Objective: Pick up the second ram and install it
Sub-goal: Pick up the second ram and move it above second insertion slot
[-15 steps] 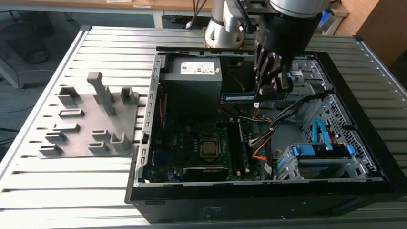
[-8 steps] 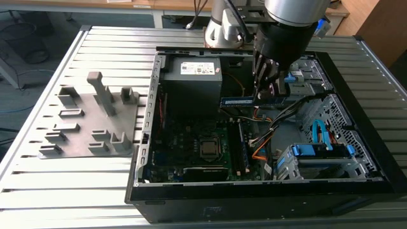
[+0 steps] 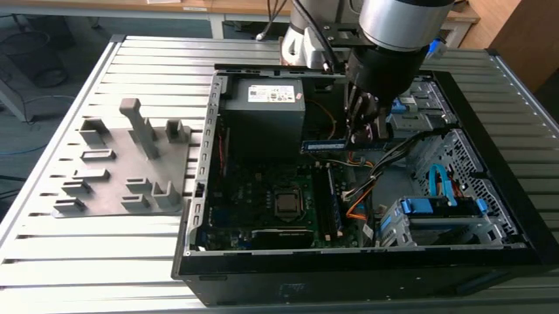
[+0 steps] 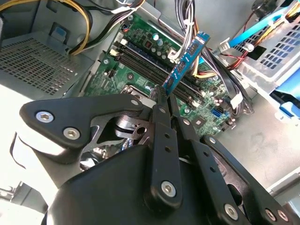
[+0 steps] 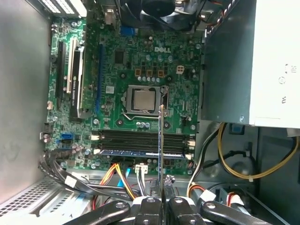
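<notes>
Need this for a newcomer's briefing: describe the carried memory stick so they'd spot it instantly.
Find the open computer case. Over its motherboard, the gripper holds the second ram, a thin blue-labelled board. Unlike the seated stick, it hangs mid-air.

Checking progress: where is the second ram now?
In the second wrist view the second ram is clamped in the gripper, held above the motherboard's memory slots inside the open case.

1. I see a slatted metal table (image 3: 96,261) spreading from six to nine o'clock in the exterior view.
2. A wooden-topped bench (image 3: 131,6) stands at eleven.
3. Dark floor (image 3: 26,131) at nine, wooden panel (image 3: 524,46) at two.
</notes>
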You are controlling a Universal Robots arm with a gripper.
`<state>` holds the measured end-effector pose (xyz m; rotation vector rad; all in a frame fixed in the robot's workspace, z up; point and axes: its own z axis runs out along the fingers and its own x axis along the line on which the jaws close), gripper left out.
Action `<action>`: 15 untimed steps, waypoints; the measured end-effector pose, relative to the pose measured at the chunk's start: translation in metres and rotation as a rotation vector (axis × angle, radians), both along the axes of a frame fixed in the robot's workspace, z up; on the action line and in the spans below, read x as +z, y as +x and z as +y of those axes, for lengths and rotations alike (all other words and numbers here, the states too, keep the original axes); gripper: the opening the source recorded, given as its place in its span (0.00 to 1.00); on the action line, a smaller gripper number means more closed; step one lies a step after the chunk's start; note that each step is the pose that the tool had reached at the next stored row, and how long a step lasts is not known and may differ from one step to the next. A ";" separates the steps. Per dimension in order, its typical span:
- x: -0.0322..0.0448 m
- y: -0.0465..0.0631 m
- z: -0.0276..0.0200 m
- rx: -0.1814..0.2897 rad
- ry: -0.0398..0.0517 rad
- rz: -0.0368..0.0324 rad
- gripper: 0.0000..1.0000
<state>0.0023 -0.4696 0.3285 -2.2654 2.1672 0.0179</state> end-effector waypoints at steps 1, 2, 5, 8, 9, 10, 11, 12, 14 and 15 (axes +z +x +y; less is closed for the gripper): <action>-0.0013 0.000 0.0000 0.000 0.0001 0.0000 0.14; -0.0026 0.000 0.0000 0.000 0.0001 0.0000 0.14; -0.0065 0.000 0.0000 0.000 0.0000 0.0000 0.14; -0.0106 0.000 0.0000 0.000 -0.0001 0.0000 0.14; -0.0120 0.000 0.0000 0.000 0.0000 0.0000 0.14; -0.0135 0.000 0.0000 0.000 0.0000 0.0000 0.14; -0.0148 0.000 0.0000 0.000 0.0001 0.0000 0.14; -0.0159 0.000 0.0000 0.000 0.0001 -0.0001 0.14; -0.0181 0.000 0.0000 0.000 0.0000 0.0000 0.14; -0.0192 0.000 0.0000 0.000 0.0001 0.0000 0.14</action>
